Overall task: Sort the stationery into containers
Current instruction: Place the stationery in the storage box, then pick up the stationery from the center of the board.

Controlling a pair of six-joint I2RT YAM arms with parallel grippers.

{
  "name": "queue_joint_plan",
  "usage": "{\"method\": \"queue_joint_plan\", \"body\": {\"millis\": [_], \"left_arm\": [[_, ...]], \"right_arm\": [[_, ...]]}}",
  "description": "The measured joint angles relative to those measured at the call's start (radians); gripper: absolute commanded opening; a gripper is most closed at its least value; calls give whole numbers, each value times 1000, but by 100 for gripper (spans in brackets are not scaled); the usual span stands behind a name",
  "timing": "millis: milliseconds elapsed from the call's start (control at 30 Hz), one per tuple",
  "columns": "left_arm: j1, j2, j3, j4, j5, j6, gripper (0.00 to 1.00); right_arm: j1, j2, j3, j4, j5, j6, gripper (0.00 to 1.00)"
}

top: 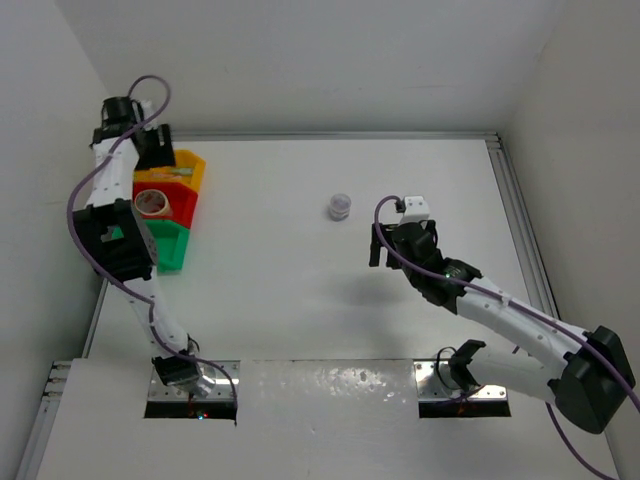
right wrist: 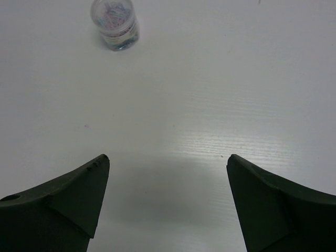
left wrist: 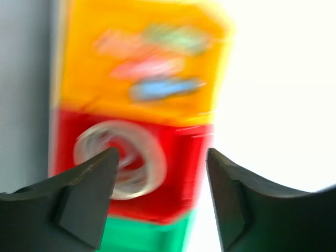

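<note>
- L gripper [left wrist: 161, 153] is held apart, empty, above red bin [left wrist: 185, 163]; tape roll [left wrist: 126, 128] is seen below it, inside.
- R gripper [right wrist: 168, 163] is spread, empty; clear jar [right wrist: 114, 23] ahead, prob. next pick.

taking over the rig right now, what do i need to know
Left gripper: open, empty, over the bins.
Right gripper: open, empty, above the table, short of the small clear jar.
Done: tape roll lies in the red bin; pastel sticks lie in the yellow bin.
Left: the jar stands loose mid-table. The green bin is mostly hidden, so check it.
</note>
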Motion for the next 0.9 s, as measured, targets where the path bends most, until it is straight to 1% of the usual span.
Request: {"method": "queue_joint_plan", "body": {"millis": [33, 100, 200, 267, 333, 400, 467, 600, 767, 900], "left_arm": [[-50, -8, 30, -6, 0, 15, 85], [-187, -10, 113, -26, -1, 48, 100], [-451, 16, 229, -50, 10, 98, 100], [-618, 69, 299, -52, 15, 130, 100], [-746, 127, 327, -58, 1, 160, 100], [-834, 193, 335, -71, -17, 189, 100], [-888, 259, 335, -85, -39, 211, 100], [-940, 357, 335, -86, -107, 215, 100], [-940, 373, 336, -48, -171, 188, 100], [-937, 377, 336, -23, -181, 164, 100]], "right_arm": [[-2, -2, 1, -10, -2, 2, 94], [-7, -6, 2, -35, -5, 13, 97], [-15, -19, 2, -65, -5, 29, 98], [-19, -40, 2, -92, -4, 40, 99], [-21, -71, 2, -118, 2, 48, 99], [-24, -113, 1, -143, 15, 55, 99], [-26, -157, -2, -161, 26, 62, 99], [-28, -244, -26, -198, 45, 85, 98], [-31, -281, -39, -255, 51, 112, 97], [-31, -290, -43, -279, 51, 127, 97]]}}
